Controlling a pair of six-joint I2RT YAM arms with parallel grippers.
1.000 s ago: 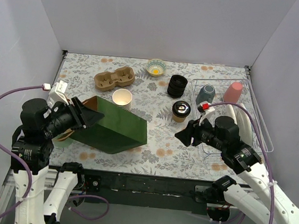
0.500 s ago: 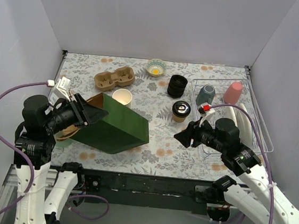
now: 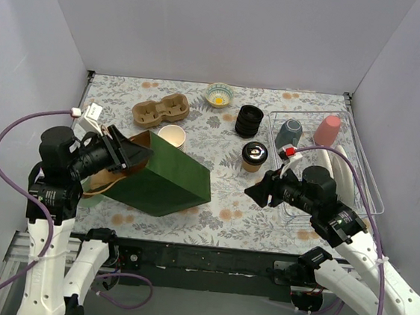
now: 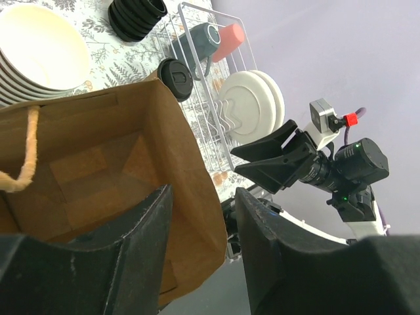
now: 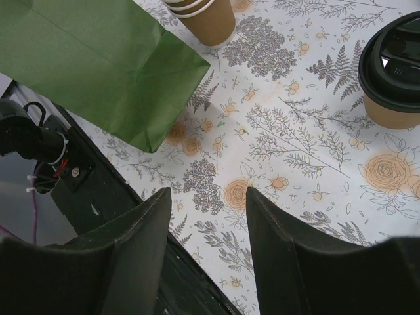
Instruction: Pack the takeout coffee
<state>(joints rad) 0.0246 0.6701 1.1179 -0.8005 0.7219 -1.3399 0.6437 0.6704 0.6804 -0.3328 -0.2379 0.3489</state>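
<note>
Since a second ago the left hand (image 3: 126,153) has crept toward the far edge, and the mouth of the green paper bag (image 3: 170,180) went with it. Its fingers are spread with the bag's wall between them. The bag lies on its side by the near left corner of the bench (image 3: 227,213). The right hand (image 3: 255,191) hovers wide open, holding nothing. The takeout coffee (image 3: 254,155) stands lidded right of the middle, just beside the wire rack (image 3: 309,117).

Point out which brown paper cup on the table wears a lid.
The lone brown paper cup capped by a round black plastic lid. The stack of brown paper cups beside the green paper bag is lidless.
</note>
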